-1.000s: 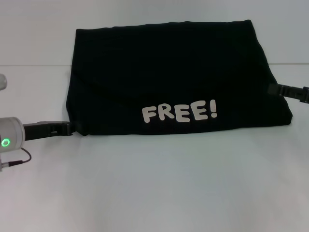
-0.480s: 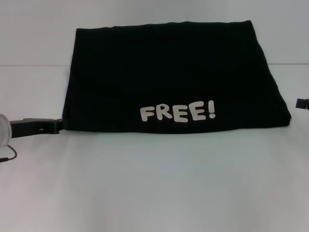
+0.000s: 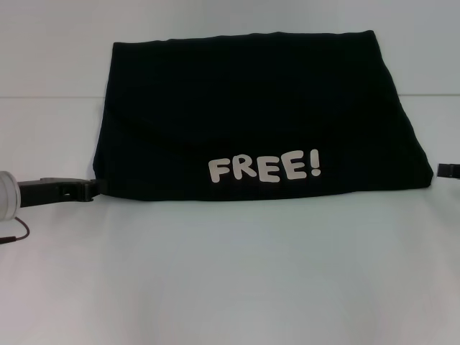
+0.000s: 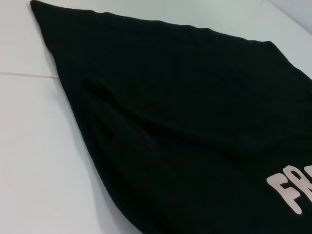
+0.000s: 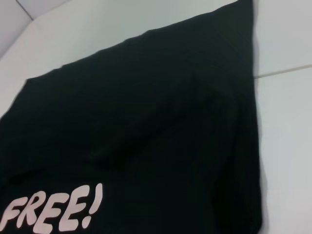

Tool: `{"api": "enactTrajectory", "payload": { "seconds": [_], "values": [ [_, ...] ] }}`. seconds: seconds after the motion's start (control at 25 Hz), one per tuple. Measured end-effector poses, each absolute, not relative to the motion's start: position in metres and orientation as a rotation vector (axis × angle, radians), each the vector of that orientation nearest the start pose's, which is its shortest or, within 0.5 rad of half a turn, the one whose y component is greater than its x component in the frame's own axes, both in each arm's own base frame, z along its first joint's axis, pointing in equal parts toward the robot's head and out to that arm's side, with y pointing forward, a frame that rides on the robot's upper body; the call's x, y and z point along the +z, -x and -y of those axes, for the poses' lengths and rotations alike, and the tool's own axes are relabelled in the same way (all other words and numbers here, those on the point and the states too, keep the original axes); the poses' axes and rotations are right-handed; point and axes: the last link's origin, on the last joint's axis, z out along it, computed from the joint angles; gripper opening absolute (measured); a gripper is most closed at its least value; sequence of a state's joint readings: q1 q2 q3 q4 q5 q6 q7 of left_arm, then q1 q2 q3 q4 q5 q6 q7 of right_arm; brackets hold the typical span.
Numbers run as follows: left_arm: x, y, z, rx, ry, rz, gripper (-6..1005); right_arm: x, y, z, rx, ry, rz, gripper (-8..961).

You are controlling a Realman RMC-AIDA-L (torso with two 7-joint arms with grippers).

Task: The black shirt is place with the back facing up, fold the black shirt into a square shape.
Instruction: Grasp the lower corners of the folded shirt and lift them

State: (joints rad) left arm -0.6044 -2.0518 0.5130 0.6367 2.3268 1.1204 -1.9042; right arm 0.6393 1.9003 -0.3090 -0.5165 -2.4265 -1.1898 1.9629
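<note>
1. My left gripper (image 3: 92, 188) lies low on the white table (image 3: 230, 273), its tip at the shirt's near left corner; I cannot tell how its jaws stand.
2. My right gripper (image 3: 447, 170) shows only at the frame's right edge, just beside the shirt's near right corner; jaws unclear too.
3. The shirt (image 3: 251, 115) lies folded in a wide rectangle mid-table, its white "FREE!" print (image 3: 264, 168) along the near edge.

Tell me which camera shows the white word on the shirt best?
The head view: "FREE!" reads whole on the black shirt. The right wrist view nearly shows it all, cut at the edge; the left wrist view catches only its first letters.
</note>
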Motion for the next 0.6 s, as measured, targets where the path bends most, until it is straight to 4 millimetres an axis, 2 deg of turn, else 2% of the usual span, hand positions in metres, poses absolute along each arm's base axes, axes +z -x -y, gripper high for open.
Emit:
{"api": "enactTrajectory", "payload": {
  "seconds": [0.36, 0.6],
  "values": [
    [0.025, 0.323, -0.381, -0.353, 2.187, 1.287, 6, 0.038, -0.334, -0.403, 0.282, 2.079, -1.335, 611],
    [0.025, 0.322, -0.382, -0.354, 2.187, 1.283, 8, 0.024, -0.328, -0.408, 0.249, 2.081, -1.31, 604]
  ]
}}
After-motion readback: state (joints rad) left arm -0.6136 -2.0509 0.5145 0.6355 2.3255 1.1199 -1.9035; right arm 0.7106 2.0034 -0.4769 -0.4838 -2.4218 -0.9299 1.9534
